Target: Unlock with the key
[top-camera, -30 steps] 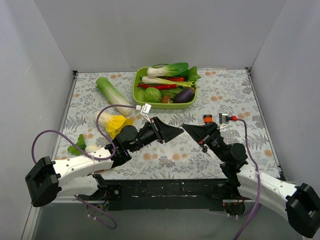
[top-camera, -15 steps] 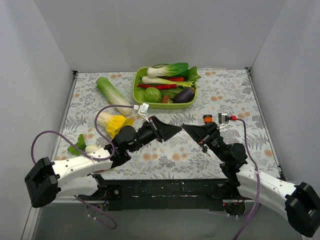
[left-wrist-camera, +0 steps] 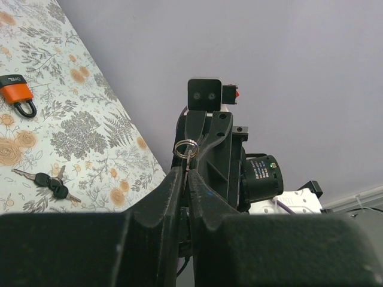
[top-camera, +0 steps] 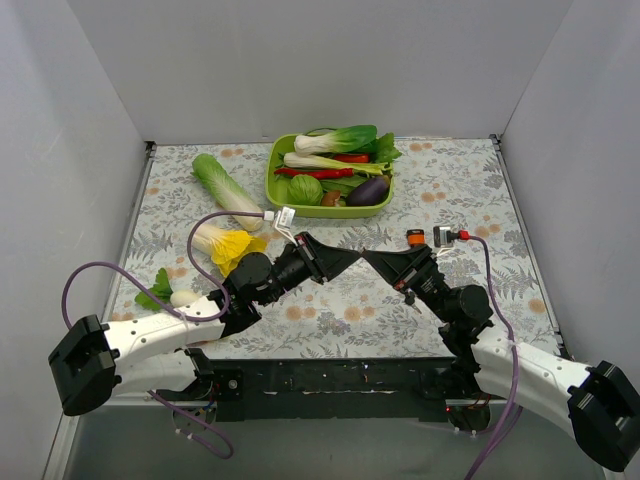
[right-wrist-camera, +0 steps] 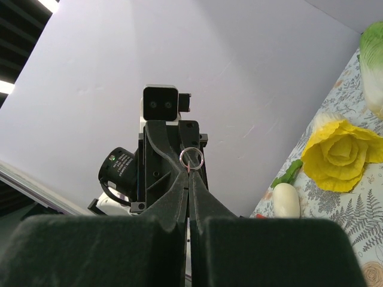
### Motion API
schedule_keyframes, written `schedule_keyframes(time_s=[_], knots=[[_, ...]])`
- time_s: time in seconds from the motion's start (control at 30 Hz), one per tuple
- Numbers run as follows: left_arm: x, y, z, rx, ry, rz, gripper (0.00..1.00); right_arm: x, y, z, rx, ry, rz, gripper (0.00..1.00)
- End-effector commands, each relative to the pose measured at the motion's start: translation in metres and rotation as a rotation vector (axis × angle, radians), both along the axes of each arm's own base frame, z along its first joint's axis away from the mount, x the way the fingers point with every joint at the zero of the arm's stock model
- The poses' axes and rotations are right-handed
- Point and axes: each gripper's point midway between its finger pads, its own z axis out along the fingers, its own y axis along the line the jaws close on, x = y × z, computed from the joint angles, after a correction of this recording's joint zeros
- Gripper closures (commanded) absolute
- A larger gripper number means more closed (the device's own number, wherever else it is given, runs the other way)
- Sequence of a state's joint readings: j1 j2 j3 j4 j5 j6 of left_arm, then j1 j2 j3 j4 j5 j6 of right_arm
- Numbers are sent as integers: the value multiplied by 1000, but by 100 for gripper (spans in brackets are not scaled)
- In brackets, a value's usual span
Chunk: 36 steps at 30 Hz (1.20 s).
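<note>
Top view: left gripper (top-camera: 357, 257) and right gripper (top-camera: 367, 255) meet tip to tip over the floral table (top-camera: 450, 190), both w/ fingers drawn together. Vs 1 s ago, the pair has shifted slightly toward the left arm's side and a touch farther from the bases. The left arm's cable loop moved w/ it. Orange padlock (top-camera: 415, 238) lies just beside the right gripper's wrist, on its far side, same spot as before. Green tray (top-camera: 274, 180) of veg sits well beyond the left gripper and the yellow-leaved cabbage (top-camera: 232, 246) is close by its wrist; neither has moved.

Left wrist view: the left fingers are pressed nearly together, pinching a thin stem. A small key ring (left-wrist-camera: 185, 147) stands on the stem just above the tips, right against the right gripper's fingers facing it. The key (left-wrist-camera: 42, 179), black head and thin silver blade, lies flat on the table well off to the left of and below the tips, touching another like it. The padlock is farther out on that same side, apart from the key.

Right wrist view: the right fingers are pressed together w/ the ring directly over their tips and the left gripper straight ahead. Can't tell if the right actually grips the stem too. A white radish (right-wrist-camera: 286, 199) and the cabbage lie off to the right of the tips.
</note>
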<state>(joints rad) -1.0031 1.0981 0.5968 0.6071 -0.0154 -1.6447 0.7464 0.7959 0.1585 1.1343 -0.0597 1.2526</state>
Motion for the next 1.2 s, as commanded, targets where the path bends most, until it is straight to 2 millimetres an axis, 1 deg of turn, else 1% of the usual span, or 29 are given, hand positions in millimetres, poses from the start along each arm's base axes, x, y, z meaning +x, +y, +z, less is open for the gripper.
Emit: schedule_keyframes(time_s=[0.0, 0.03, 0.07, 0.27, 0.3, 0.37, 0.4, 0.43, 0.47, 0.5, 0.53, 0.57, 0.6, 0.63, 0.67, 0.7, 0.73, 0.77, 0.8, 0.83, 0.87, 0.9, 0.93, 0.97, 1.0, 1.03, 1.1, 1.17], knots=[[2, 8, 10, -21, -32, 29, 94, -5, -4, 26, 59, -64, 6, 99], [2, 9, 9, -18, -31, 29, 96, -5, -4, 26, 59, -62, 6, 99], [1, 9, 8, -16, -31, 29, 100, -4, -3, 25, 56, -61, 6, 99], [0, 10, 6, 10, -70, 20, 100, -3, -2, 15, 40, -37, 7, 99], [0, 10, 9, 16, -82, 17, 100, -3, -2, 12, 31, -31, 6, 92], [-4, 11, 4, 60, -102, -16, 100, -3, -3, 2, 1, -16, 8, 75], [-2, 15, 3, 74, -108, -11, 100, -3, -3, -2, -17, -16, 5, 59], [-7, 19, 2, 98, -125, -38, 100, -4, -3, -11, -55, 6, 7, 54], [-8, 22, 0, 113, -134, -45, 100, -3, -4, -16, -77, 15, 0, 50], [-5, 27, -3, 137, -140, -42, 100, -2, -6, -21, -102, 25, -9, 44], [-6, 30, -13, 190, -118, -54, 100, -4, -11, -15, -108, -3, -30, 41], [-12, 33, -14, 221, -150, -94, 100, 0, -12, -29, -163, 36, -46, 39], [-11, 36, -17, 249, -156, -107, 100, 0, -15, -29, -184, 28, -66, 35], [-16, 37, -22, 290, -155, -145, 100, 0, -22, -20, -185, 2, -102, 34], [-30, 34, -25, 324, -208, -247, 100, 3, -23, -25, -287, -18, -135, 33], [-37, 32, -28, 345, -219, -303, 100, 3, -25, -22, -330, -43, -151, 33], [-49, 32, -40, 390, -206, -385, 100, 3, -26, -22, -387, -69, -161, 32], [-56, 29, -29, 393, -236, -443, 100, 2, -28, -3, -437, -152, -182, 32], [-71, 26, -41, 423, -251, -576, 100, 2, -26, -14, -524, -146, -163, 33], [-78, 29, -52, 472, -203, -637, 100, -2, -20, -16, -576, -172, -117, 33], [-80, 27, -46, 484, -209, -671, 100, -4, -17, -16, -613, -195, -92, 33], [-83, 27, -52, 507, -220, -719, 100, -7, -14, -11, -662, -254, -64, 35], [-89, 31, -58, 533, -190, -748, 100, -14, -4, -20, -693, -268, 21, 36], [-89, 31, -58, 546, -199, -760, 100, -17, -1, -21, -706, -283, 54, 38], [-89, 31, -52, 548, -215, -763, 100, -20, 3, -23, -710, -297, 90, 39], [-90, 33, -55, 569, -216, -768, 100, -28, 11, -25, -697, -322, 156, 40], [-90, 34, -49, 572, -238, -770, 100, -35, 16, -29, -680, -333, 213, 43], [-93, 37, -49, 579, -242, -787, 100, -43, 20, -31, -660, -353, 265, 44]])
